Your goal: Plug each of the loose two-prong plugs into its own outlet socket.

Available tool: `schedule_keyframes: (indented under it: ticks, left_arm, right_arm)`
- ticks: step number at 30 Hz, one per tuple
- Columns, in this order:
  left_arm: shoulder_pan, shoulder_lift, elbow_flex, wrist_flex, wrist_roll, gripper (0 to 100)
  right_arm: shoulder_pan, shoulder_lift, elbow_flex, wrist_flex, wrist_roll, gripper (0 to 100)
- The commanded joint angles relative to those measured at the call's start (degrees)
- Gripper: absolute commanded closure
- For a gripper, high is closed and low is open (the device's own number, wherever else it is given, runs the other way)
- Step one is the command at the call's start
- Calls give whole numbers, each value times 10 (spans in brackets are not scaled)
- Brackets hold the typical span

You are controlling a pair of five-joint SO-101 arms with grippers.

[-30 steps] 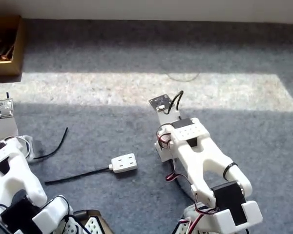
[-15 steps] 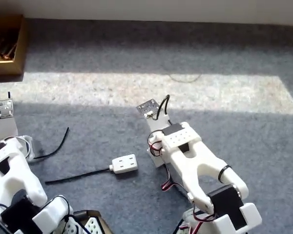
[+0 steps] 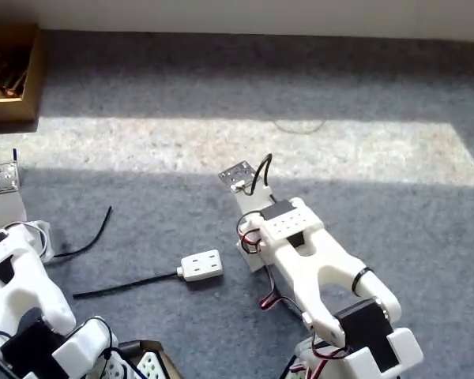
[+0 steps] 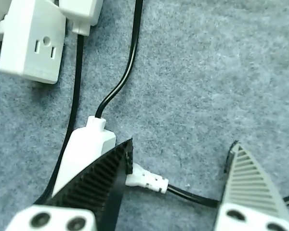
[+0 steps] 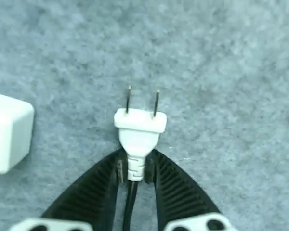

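Observation:
My right gripper (image 5: 136,159) is shut on the neck of a white two-prong plug (image 5: 139,126), just behind its body, with the prongs pointing away over the grey carpet. A white outlet block (image 5: 7,132) lies close beside that plug; in the high view this outlet block (image 3: 201,264) sits just left of the right arm (image 3: 300,245). My left gripper (image 4: 182,147) hangs open over the carpet, above a white plug body (image 4: 84,149) on a black cord and a small white connector (image 4: 147,181). A white socket adapter (image 4: 33,43) lies farther off.
A black cable (image 3: 118,284) runs left from the outlet block, and another loose black cable (image 3: 95,233) lies near the left arm (image 3: 24,300). A wooden box (image 3: 12,79) stands at the far left. A sunlit strip crosses the carpet beyond the arms.
The right arm has swung left toward the outlet block, carrying the plug; in the last half second it barely moved. The left arm has stayed put.

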Motion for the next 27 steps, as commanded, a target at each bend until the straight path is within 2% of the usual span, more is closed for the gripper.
schedule_keyframes:
  ticks: [1,4,7,11,15,19,22,24,27]
  left_arm:
    - [0,-7,-5,-5,3,688]
    - [14,-8,-24,-4,3,690]
    - [34,-8,-64,18,3,691]
    - [82,-8,-150,109,4,688]
    - [148,-8,-252,243,4,688]
    - [194,-8,-376,414,4,685]
    - [205,-8,-457,515,6,610]
    - [202,-8,-490,551,21,520]
    - [178,-8,-509,553,42,432]
  right_arm:
    - [-24,-1,12,3,-1,992]
    - [-24,-12,-43,22,15,992]
    - [-26,-36,-177,116,36,992]
    - [-64,-41,-398,255,81,992]
    - [-138,-22,-523,307,79,992]
    - [-207,18,-529,287,81,992]
    - [-227,18,-514,231,81,992]
    - [-224,3,-488,182,81,992]
    - [-191,-46,-395,74,81,992]
